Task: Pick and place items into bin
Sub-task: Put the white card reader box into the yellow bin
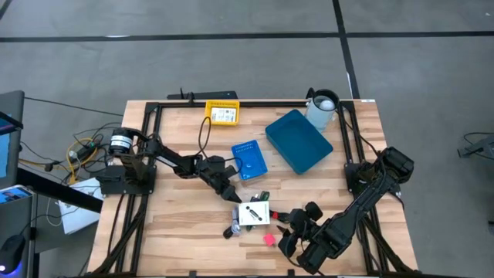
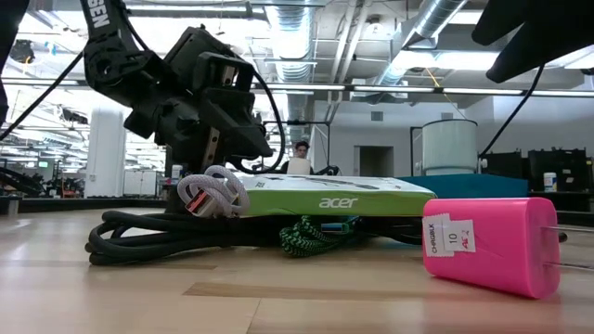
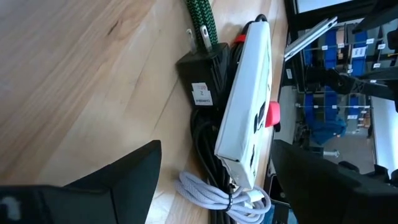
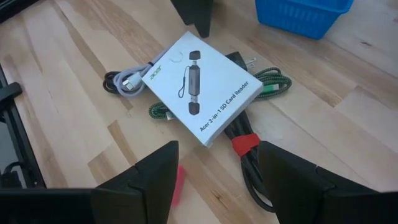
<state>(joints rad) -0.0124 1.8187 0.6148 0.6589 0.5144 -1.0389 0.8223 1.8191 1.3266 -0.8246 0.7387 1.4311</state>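
- The white box (image 1: 253,214) was seen near the front of the table, lying flat on a tangle of black, white and green cables (image 4: 261,87), with a small pink piece (image 1: 268,239) just beside the heap.
- The left gripper (image 1: 230,193) was found just behind the heap, fingers spread apart and empty, pointing down at the box.
- The right gripper (image 1: 297,225) was held at the heap's right side, jaws likewise apart and holding nothing.
- The small blue bin (image 1: 248,160) stood behind the left gripper, well apart from the right one.
- The left arm was judged the nearer; the box's long axis was seen to run along the gap between its fingers in the left wrist view.
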